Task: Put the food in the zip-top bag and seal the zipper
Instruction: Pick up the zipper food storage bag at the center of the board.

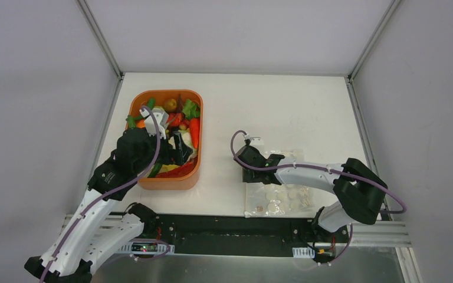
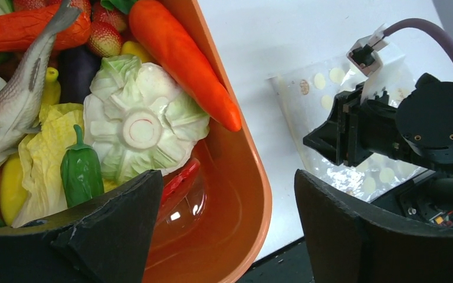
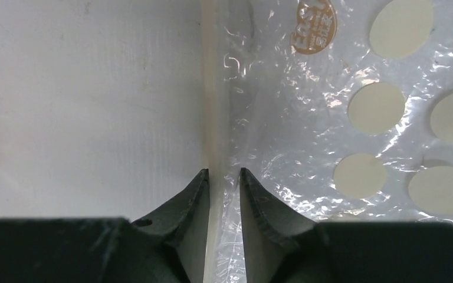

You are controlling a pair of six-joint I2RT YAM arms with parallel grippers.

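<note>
The food lies piled in an orange tub [image 1: 171, 181]: a whitish-green cabbage [image 2: 141, 124], a carrot [image 2: 183, 59], a green pepper [image 2: 81, 171] and more. My left gripper [image 2: 227, 177] hangs open over the tub's near right corner [image 2: 242, 200], with nothing between its fingers. The zip-top bag [image 1: 280, 197], clear with white dots, lies flat on the table to the right. My right gripper [image 3: 224, 172] sits at the bag's left edge, jaws drawn in close on the zipper strip [image 3: 215, 88]. The bag [image 3: 330, 118] holds no food.
A toy fish [image 2: 17, 100] and strawberries [image 2: 103, 38] lie among the food in the tub. The right arm's wrist [image 2: 436, 124] shows beside the bag [image 2: 330, 88] in the left wrist view. White table [image 1: 271, 106] stretches behind both.
</note>
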